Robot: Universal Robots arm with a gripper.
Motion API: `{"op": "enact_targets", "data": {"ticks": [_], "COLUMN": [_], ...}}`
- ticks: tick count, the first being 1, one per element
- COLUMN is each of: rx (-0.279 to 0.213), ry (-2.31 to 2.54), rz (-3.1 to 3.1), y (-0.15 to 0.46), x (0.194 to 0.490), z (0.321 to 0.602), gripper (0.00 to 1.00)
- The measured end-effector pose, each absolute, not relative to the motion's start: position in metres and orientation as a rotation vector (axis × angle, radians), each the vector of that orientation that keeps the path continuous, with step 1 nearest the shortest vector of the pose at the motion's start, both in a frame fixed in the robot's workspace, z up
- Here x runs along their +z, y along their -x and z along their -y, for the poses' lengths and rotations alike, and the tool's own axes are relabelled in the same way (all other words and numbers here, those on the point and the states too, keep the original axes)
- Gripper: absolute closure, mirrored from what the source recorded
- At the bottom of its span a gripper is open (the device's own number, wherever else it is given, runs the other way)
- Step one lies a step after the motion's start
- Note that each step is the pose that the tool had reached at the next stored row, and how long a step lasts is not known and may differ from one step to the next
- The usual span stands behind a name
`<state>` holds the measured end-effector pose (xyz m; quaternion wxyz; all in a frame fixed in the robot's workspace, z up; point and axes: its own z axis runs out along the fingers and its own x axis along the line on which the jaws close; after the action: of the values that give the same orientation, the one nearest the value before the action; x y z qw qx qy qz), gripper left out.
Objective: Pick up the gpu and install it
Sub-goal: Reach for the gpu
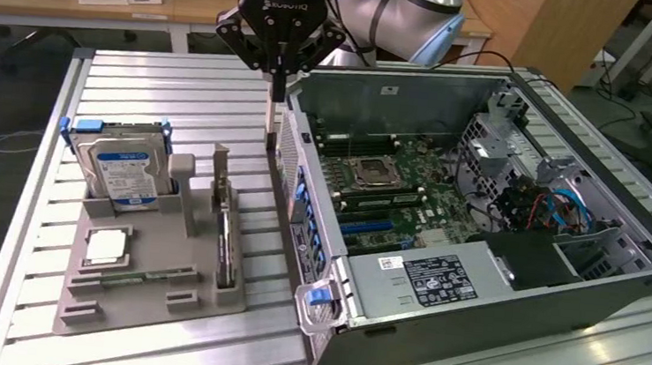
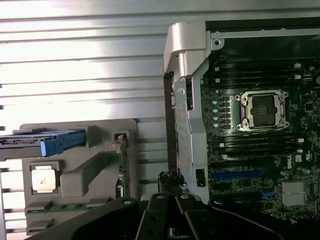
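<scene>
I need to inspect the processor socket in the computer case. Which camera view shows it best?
The wrist view: the processor socket lies nearly face-on, its metal frame plain to see. The exterior view shows it at a slant.

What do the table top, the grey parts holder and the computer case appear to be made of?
Table top: probably aluminium, bare and silvery, in ribbed slats that catch bright glare.
Parts holder: likely plastic, matte grey with soft rounded edges and no shine; it may be moulded or printed.
Computer case: thin sheet metal, dull grey inside, with folded and perforated panels.
</scene>
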<state>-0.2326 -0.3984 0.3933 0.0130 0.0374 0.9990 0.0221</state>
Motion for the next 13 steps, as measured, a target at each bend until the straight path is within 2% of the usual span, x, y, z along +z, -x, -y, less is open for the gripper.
{"op": "enact_targets", "data": {"ticks": [13], "rx": [0.069], "ry": [-0.117], "rz": [-3.113], "y": [0.2373], "x": [0.3933], "z": [0.3984], "gripper": [0.89]}}
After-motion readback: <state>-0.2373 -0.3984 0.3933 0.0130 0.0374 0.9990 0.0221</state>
